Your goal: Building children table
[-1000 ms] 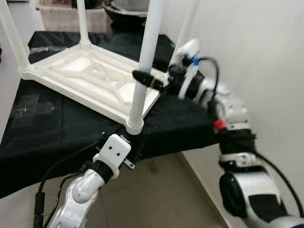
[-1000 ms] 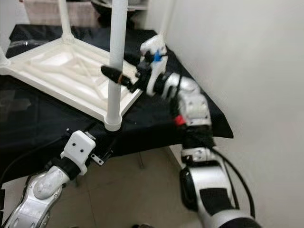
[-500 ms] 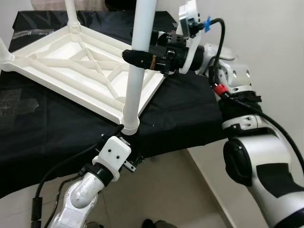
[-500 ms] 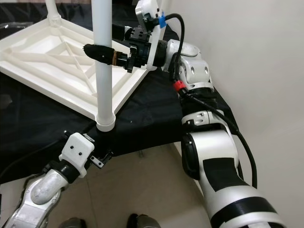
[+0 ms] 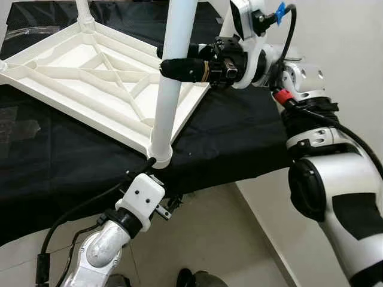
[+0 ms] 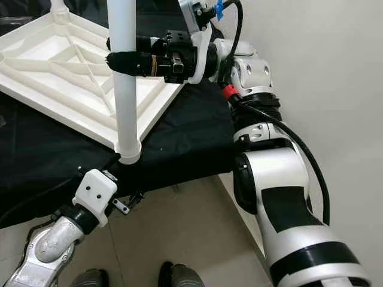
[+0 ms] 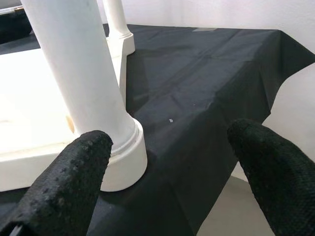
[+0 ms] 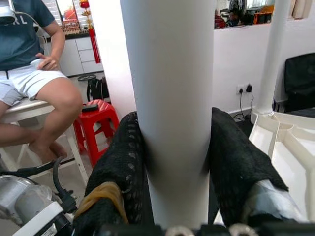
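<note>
A white plastic children's table (image 5: 90, 78) lies upside down on a black-covered worktop (image 5: 239, 137). Its near corner leg (image 5: 170, 89) stands upright in its socket (image 5: 160, 154). My right gripper (image 6: 114, 60) is shut on this leg about halfway up, with a black finger (image 8: 123, 162) pressed on each side. My left gripper (image 7: 172, 162) is open just above the worktop's front edge, and its fingertips (image 7: 74, 182) point at the socket without touching it. Its white wrist block (image 5: 140, 200) sits near the corner.
Other legs rise at the table's far corners (image 5: 84, 12) (image 8: 273, 54). A white wall (image 5: 347, 48) runs close along the right. A person sits on a stool (image 8: 34, 73) beside a red stool (image 8: 98, 118). Dark shoes (image 6: 173, 275) show on the tiled floor.
The head camera has tilted down and come closer. My right gripper was already at the near leg and has turned there. The left arm has stayed near the corner.
</note>
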Robot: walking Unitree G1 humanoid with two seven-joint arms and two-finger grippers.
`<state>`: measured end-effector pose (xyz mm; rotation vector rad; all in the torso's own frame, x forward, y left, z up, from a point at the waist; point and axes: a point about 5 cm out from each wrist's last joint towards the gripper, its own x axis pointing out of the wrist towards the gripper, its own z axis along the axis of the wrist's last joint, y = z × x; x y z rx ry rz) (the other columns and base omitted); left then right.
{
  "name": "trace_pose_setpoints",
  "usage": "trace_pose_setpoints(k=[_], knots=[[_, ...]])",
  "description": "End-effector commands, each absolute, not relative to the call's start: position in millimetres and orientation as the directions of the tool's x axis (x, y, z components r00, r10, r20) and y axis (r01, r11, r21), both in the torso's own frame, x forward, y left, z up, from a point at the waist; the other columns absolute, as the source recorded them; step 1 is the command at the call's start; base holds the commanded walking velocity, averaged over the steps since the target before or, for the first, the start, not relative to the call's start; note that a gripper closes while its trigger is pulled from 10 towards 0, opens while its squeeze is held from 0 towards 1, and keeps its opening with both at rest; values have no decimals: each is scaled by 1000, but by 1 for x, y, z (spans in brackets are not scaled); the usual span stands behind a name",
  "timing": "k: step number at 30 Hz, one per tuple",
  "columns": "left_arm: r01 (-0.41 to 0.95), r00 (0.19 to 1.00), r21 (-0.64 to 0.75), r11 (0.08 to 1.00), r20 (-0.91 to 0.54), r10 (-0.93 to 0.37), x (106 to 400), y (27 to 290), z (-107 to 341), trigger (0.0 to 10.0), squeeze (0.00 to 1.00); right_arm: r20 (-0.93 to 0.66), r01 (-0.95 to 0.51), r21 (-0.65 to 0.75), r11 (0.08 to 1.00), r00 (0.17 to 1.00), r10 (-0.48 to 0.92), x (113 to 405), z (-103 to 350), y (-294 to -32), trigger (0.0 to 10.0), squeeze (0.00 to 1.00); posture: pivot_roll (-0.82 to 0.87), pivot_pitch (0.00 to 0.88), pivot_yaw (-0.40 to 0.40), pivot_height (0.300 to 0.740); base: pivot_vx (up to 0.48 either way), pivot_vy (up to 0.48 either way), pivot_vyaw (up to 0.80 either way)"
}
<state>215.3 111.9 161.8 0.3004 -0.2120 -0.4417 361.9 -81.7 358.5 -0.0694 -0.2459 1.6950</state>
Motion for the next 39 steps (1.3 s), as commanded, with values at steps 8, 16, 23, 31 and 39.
trace_pose_setpoints(k=[8, 16, 23, 31, 39], knots=[[390, 886, 325, 862, 122, -447, 211, 109, 160, 10000, 0, 128, -900, -60, 431, 421, 898, 383, 328, -79, 0, 0, 66, 184, -232, 740, 0, 0, 0], [400, 881, 332, 854, 118, -458, 224, 108, 156, 10000, 0, -86, -301, 173, 938, 944, 318, 339, 205, -91, 0, 0, 27, 112, -171, 740, 0, 0, 0], [403, 879, 344, 848, 111, -463, 233, 111, 153, 10000, 0, -32, -335, 178, 925, 938, 345, 346, 221, -83, 0, 0, 29, 87, -175, 740, 0, 0, 0], [381, 889, 360, 851, 112, -445, 239, 116, 151, 10000, 0, 26, -606, 276, 746, 781, 624, 334, 241, -52, 10000, 1000, 28, 71, -159, 740, 0, 0, 0], [394, 880, 356, 847, 118, -459, 237, 114, 152, 10000, 0, 147, -954, 65, 291, 298, 943, 317, 268, -73, 10000, 1000, 46, 96, -156, 740, 0, 0, 0]])
